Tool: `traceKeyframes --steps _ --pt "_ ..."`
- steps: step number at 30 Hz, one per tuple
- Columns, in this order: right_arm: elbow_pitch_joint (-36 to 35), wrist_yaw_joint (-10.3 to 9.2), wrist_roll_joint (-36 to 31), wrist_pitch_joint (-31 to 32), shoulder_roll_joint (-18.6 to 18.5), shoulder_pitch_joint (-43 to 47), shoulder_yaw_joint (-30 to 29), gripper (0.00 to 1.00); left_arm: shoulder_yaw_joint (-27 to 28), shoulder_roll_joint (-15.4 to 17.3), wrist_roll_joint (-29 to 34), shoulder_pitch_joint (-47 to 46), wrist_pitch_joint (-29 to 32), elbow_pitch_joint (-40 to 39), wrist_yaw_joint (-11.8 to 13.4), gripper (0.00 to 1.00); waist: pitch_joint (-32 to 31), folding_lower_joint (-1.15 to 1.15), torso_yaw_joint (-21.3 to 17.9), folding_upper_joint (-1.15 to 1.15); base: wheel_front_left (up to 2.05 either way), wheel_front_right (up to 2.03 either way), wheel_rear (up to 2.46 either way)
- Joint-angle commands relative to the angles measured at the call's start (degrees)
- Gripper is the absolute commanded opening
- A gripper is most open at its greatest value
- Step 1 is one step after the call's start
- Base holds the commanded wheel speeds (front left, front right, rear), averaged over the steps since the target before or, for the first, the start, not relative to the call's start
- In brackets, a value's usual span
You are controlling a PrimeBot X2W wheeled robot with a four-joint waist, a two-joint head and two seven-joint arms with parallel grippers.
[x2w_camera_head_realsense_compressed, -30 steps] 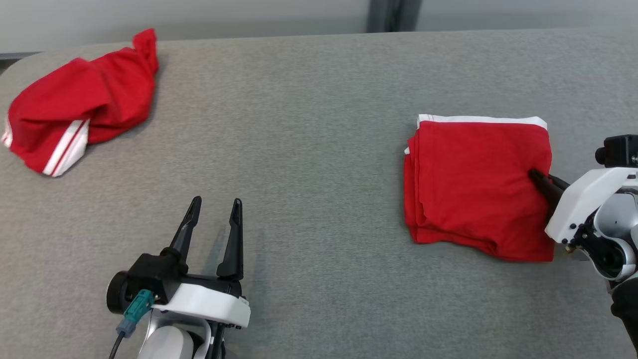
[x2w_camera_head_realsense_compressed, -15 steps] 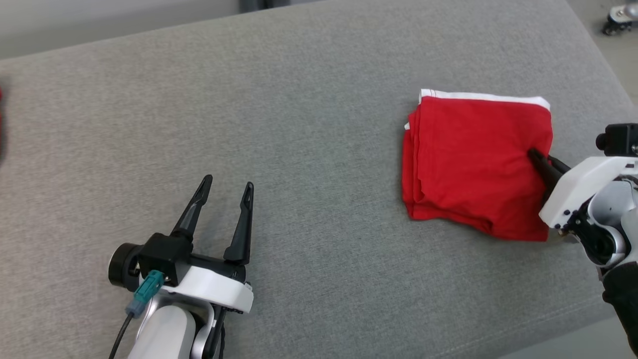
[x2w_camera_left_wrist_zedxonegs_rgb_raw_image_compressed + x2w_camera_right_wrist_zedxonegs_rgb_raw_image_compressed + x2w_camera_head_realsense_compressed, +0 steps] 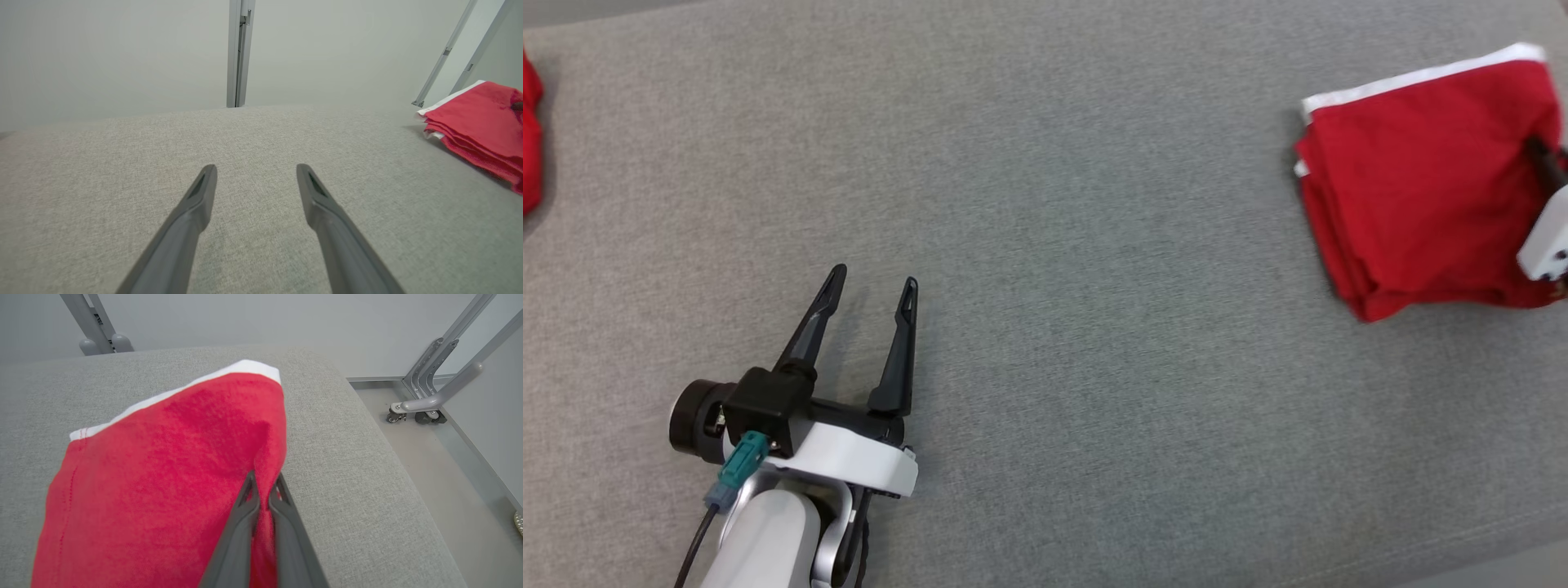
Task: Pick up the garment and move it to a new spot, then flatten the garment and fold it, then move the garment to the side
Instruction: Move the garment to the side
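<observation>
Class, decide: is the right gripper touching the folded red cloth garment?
Touching. The right wrist view shows the right gripper shut on a pinched edge of the folded red cloth garment.

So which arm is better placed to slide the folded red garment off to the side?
Right. The right gripper is shut on the edge of the folded garment, pinching the cloth. The left gripper stands open over bare grey padding, well apart from that garment.

A: Where is the left arm?
B: Its pale forearm rises near the surface's (image 3: 1094,245) front-left corner. The left gripper (image 3: 874,276) points away, its dark fingers spread wide.
A: And the right?
B: The right gripper (image 3: 265,475) is at the right edge, pinched together on the garment (image 3: 163,457).
</observation>
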Motion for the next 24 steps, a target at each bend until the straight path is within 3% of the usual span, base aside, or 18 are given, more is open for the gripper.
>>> traceKeyframes --steps 1,17,18,19,20,24 --pt "1.84 -0.01 -0.84 -0.75 -1.48 -2.10 -0.26 0.00 0.22 0.53 0.55 0.11 0.24 -0.90 0.43 1.00 1.23 0.00 1.51 0.00 0.00 0.00 0.00" --pt "16.80 -0.01 -7.97 -5.52 -5.96 -12.87 -1.21 0.02 -0.20 1.70 0.57 0.08 1.49 -4.55 1.35 1.00 4.81 0.00 4.86 0.00 0.00 0.00 0.00" --pt "17.60 -0.01 -8.54 -6.06 -5.76 -13.21 -1.32 0.18 -0.27 1.74 0.56 0.04 1.48 -4.56 1.39 1.00 4.88 0.00 5.03 0.00 0.00 0.00 0.00" --pt "18.22 -0.01 -9.23 -6.60 -5.35 -13.50 -1.14 0.47 -0.27 1.72 0.52 0.04 1.45 -4.59 1.55 1.00 4.91 0.00 5.17 0.00 0.00 0.00 0.00" --pt "18.68 0.00 -9.65 -7.35 -5.06 -13.80 -1.13 1.00 -0.31 1.70 0.47 0.04 1.41 -4.62 1.68 1.00 4.92 0.00 5.30 0.00 0.00 0.00 0.00" --pt "19.75 -0.01 -10.79 -9.96 -4.10 -14.40 -1.01 1.00 -0.35 1.72 0.20 0.12 1.26 -4.32 1.83 1.00 4.70 0.00 5.50 0.00 0.00 0.00 0.00"
